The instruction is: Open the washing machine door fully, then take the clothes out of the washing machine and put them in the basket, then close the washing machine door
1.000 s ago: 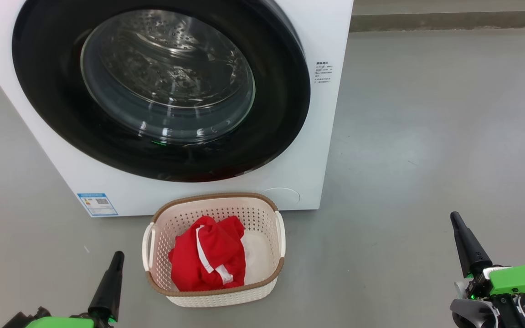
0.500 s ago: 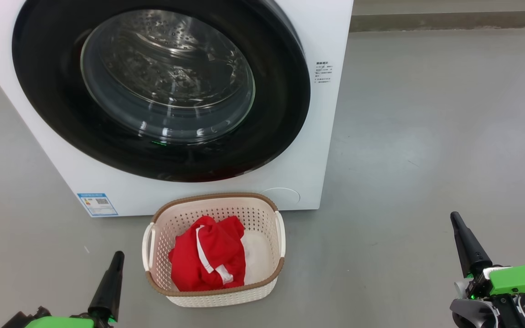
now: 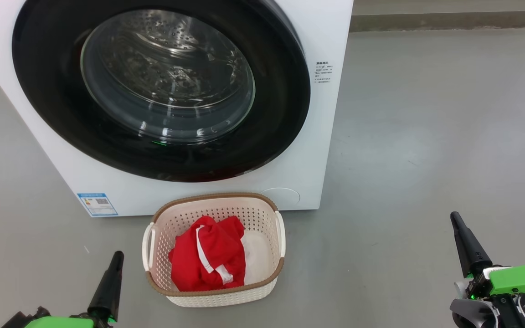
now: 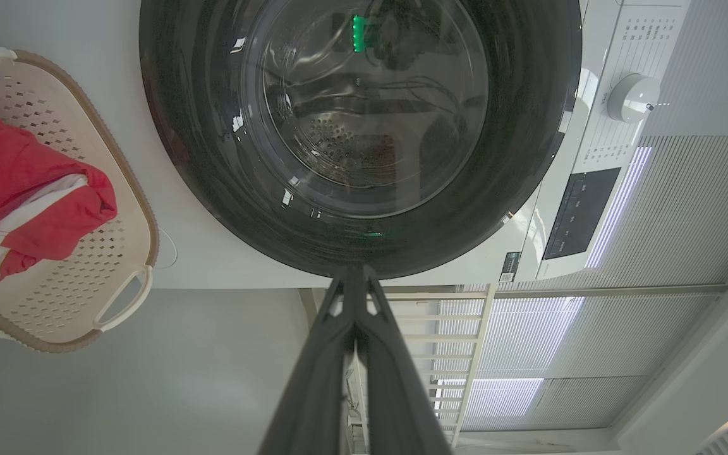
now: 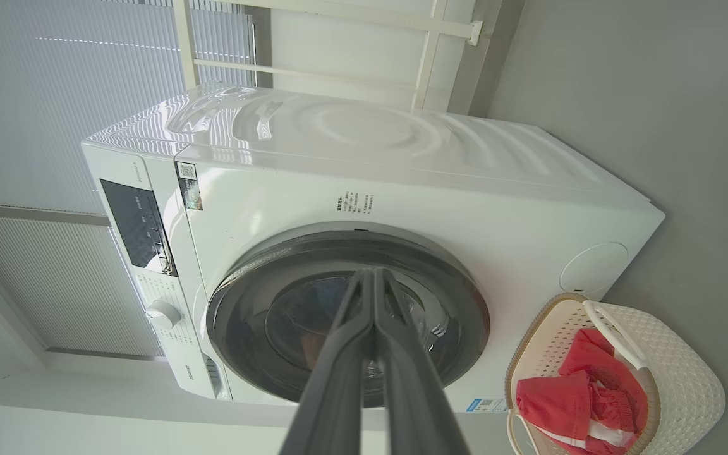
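Door: the washing machine's big round door [image 3: 167,77], a glossy black ring around a bulging clear glass bowl, lies shut flat against the front and faces out towards the robot.
Machine: the white boxy front-loading washing machine [image 3: 308,182] stands on the grey floor, and I can pick out no garment through the glass.
Clothes: the bright red soft garments [image 3: 208,259], one with white stripe trim, sit heaped in the left half of the basket.
Basket: the small cream perforated plastic basket [image 3: 217,298] with a brown woven-look rim sits on the floor just before the machine, below the door.
Left gripper [image 3: 119,253]: fingers pressed together, holding nothing, hovering to the basket's left.
Right gripper [image 3: 454,215]: likewise closed and empty, well off to the basket's right.
Handling: the clothes look light, limp and easy to snag, so a raised fold on top is the place to pinch. The door looks rigid and slick, best taken at its rim.
Heading: the door is round, so it has no long axis. The basket's length seems to run along the machine's front, a handle at each end. The heap is crumpled, and its stripe runs roughly back to front.
Progress: by my reckoning, loading the clothes is still left to do.
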